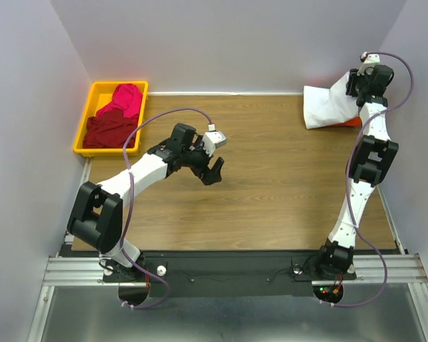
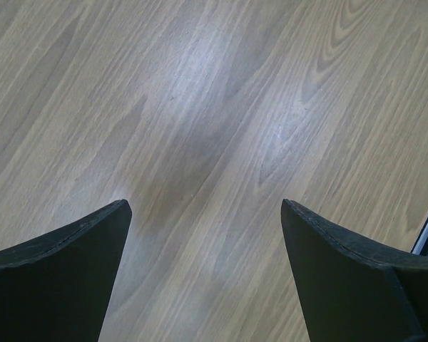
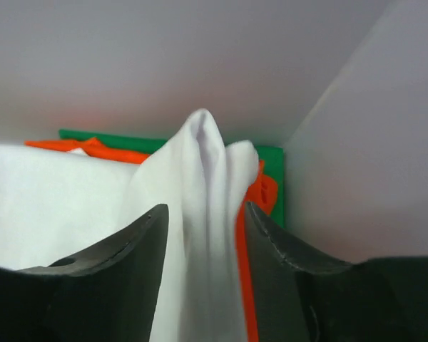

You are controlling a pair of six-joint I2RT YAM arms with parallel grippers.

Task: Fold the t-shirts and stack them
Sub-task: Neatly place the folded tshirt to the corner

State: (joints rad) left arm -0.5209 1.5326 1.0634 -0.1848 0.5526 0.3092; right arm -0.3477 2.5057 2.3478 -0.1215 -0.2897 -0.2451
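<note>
Nearest the arm bases, the left gripper (image 1: 215, 169) hangs over the bare wooden table (image 1: 271, 192), just off its centre toward 9 o'clock. The left wrist view shows its fingers (image 2: 71, 271) spread wide with only wood grain between them.

Farther back, toward 2 o'clock, the right gripper (image 1: 364, 89) reaches into the far corner and opens to let go of a raised fold of the white t-shirt (image 1: 327, 107). In the right wrist view the cloth (image 3: 57, 199) stands up in a ridge between the two fingers (image 3: 128, 263). The orange t-shirt (image 3: 260, 189) lies under the white one, its edge peeking out, above a green layer (image 3: 274, 160).

At 10 o'clock sits the yellow bin (image 1: 85, 114), holding the dark red t-shirt (image 1: 107, 132) and, beyond it, the magenta t-shirt (image 1: 125, 100).
</note>
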